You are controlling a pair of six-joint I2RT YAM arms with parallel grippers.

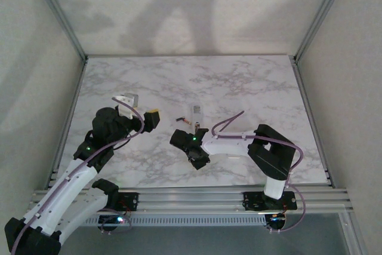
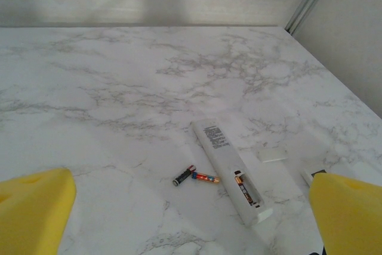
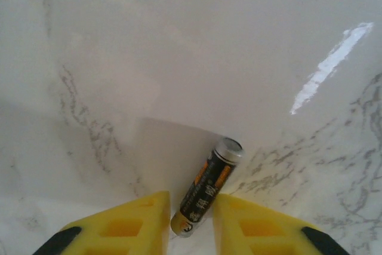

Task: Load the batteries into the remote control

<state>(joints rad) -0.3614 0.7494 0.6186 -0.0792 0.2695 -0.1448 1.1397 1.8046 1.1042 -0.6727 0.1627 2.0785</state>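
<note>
The right gripper (image 3: pixel 191 210) is closing on a battery (image 3: pixel 209 183) at the lower centre of its wrist view (cap pointing up-right), while the left gripper (image 2: pixel 191 207) gapes wide.

Two white arms (image 1: pixel 227 143) with black joints, looping purple cables (image 1: pixel 228 122), green lights, yellow finger pads (image 3: pixel 122 226)

R end effector (image 1: pixel 184 129) low at battery (image 1: pixel 187 122) by remote (image 1: pixel 197 111), mid bench (image 1: pixel 250 88); L end effector (image 1: pixel 141 108) well apart
</note>
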